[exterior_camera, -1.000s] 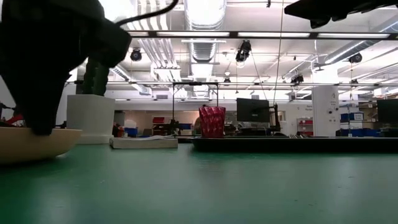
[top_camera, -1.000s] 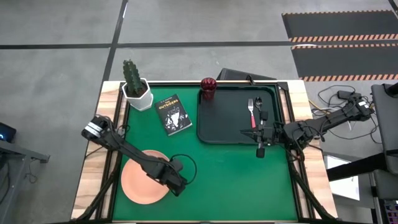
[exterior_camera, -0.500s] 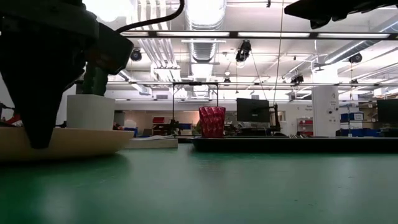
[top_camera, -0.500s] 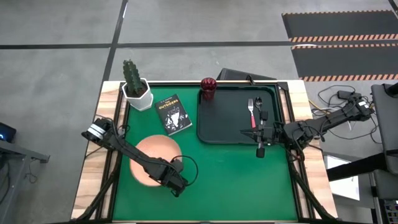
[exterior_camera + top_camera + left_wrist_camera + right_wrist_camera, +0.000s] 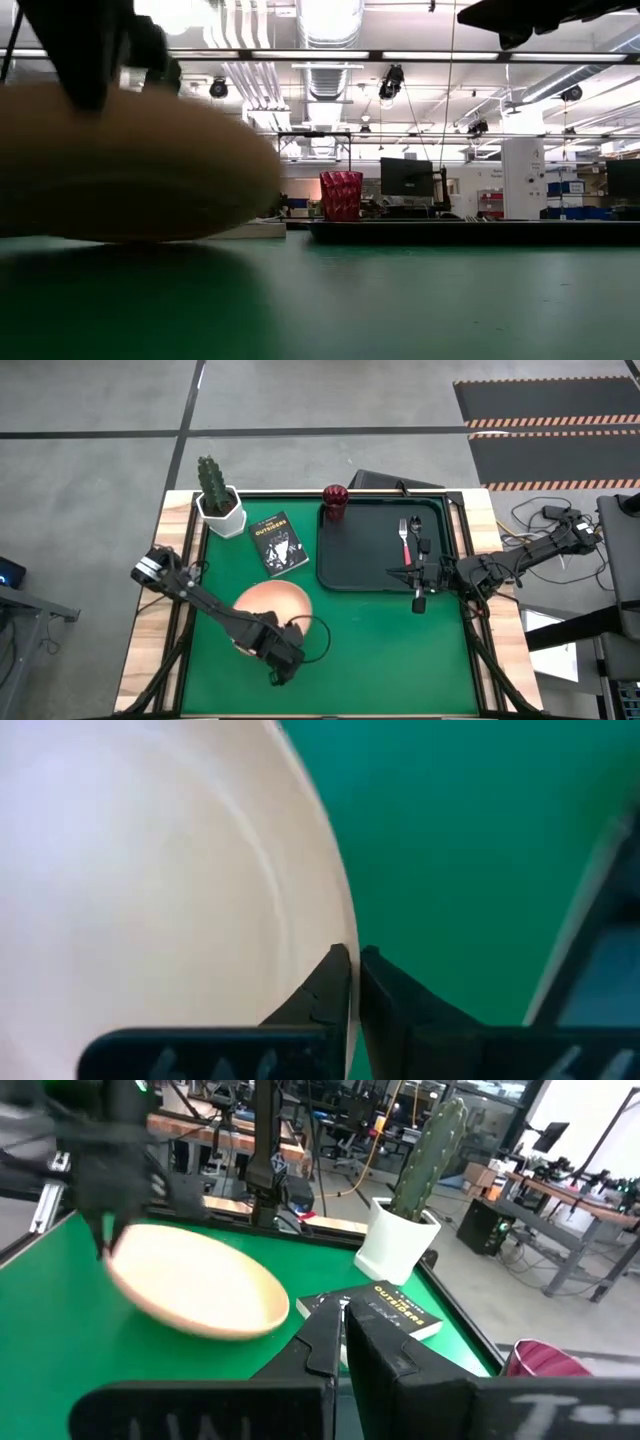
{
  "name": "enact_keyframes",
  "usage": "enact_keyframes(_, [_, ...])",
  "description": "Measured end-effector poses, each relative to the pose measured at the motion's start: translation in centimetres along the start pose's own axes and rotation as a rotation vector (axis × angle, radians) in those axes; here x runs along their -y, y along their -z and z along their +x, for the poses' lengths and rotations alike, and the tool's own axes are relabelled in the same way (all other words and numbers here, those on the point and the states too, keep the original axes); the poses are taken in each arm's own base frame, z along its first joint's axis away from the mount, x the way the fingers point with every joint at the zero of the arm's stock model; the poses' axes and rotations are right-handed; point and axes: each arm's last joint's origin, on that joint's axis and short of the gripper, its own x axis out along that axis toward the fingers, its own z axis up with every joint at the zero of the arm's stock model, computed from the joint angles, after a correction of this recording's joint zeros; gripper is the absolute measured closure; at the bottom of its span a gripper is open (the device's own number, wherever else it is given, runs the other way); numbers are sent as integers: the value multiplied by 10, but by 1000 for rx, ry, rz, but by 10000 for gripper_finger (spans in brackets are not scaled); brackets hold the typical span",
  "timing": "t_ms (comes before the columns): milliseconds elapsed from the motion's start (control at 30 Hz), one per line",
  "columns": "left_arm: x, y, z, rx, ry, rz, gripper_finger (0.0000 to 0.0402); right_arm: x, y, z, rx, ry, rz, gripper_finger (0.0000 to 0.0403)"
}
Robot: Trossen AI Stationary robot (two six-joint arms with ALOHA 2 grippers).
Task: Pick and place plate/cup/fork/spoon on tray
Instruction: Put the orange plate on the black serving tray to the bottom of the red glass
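Observation:
The peach plate (image 5: pixel 272 603) hangs above the green mat at the near left, with my left gripper (image 5: pixel 271 636) shut on its near rim. In the right wrist view the plate (image 5: pixel 195 1292) floats clear of the mat. The dark tray (image 5: pixel 372 565) lies at the far right. The red cup (image 5: pixel 335 501) stands at its far left corner. The pink-handled fork (image 5: pixel 404 538) lies on the tray, with a second slim utensil (image 5: pixel 417 532) beside it, likely the spoon. My right gripper (image 5: pixel 417 598) waits shut over the tray's near right edge. My left gripper pinches the plate's rim (image 5: pixel 346 935) between its two fingers, one fingertip (image 5: pixel 328 982) on the inner face and one on the outside. It comes from above at the plate's near side (image 5: pixel 112 1245). The plate is lifted clear of the mat and hangs tilted.
A white pot with a cactus (image 5: pixel 220 505) stands at the far left corner. A small black book (image 5: pixel 279 543) lies between the pot and the tray. Green mat lies bare in front of the tray.
My left gripper has shut on the plate's rim, turned and risen. The plate first slid along the mat toward the tray. It is now lifted clear and sits farther right and farther back than before.

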Motion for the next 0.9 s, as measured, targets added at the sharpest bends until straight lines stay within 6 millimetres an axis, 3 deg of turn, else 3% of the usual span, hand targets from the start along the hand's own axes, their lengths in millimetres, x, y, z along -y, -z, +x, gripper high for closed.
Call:
enact_keyframes(233, [20, -4, -33, 144, -16, 266, 401, -1, 4, 0, -41, -6, 65, 394])
enact_keyframes(500, [24, -15, -51, 310, -151, 573, 401, -5, 14, -2, -135, -31, 185, 394])
enact_keyframes(733, [13, -48, -53, 445, -273, 866, 401, -15, 15, -7, -152, -86, 225, 394])
enact_keyframes(900, [-16, -81, -50, 446, -281, 904, 401, -27, 10, -14, -104, -135, 216, 394])
